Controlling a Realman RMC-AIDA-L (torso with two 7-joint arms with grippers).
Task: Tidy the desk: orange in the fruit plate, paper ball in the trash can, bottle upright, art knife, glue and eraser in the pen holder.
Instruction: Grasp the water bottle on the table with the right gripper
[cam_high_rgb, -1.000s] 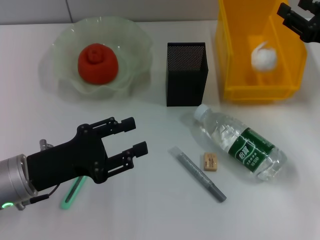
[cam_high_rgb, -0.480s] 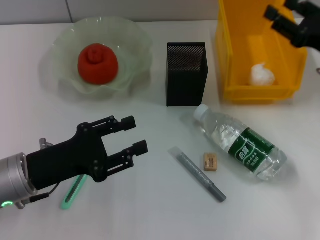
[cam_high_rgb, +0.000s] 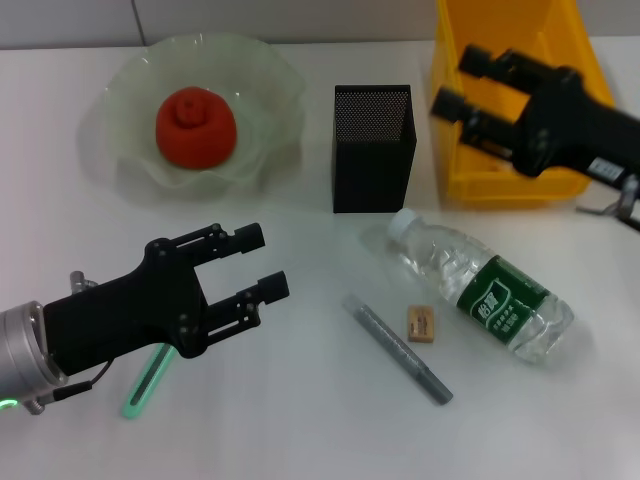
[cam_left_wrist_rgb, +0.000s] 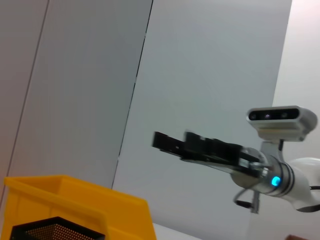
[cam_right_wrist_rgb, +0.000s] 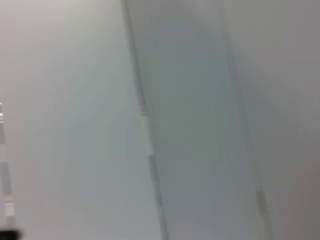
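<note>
The yellow trash can (cam_high_rgb: 455, 150) sits at the table's far right edge, with the right gripper (cam_high_rgb: 465, 85) above it, fingers spread and empty. The fruit plate (cam_high_rgb: 120, 110) at the far left holds the orange (cam_high_rgb: 195, 126). The left gripper (cam_high_rgb: 258, 262) hovers near the front left, fingers apart. The bottle (cam_high_rgb: 480, 285) lies on its side, right of centre.
</note>
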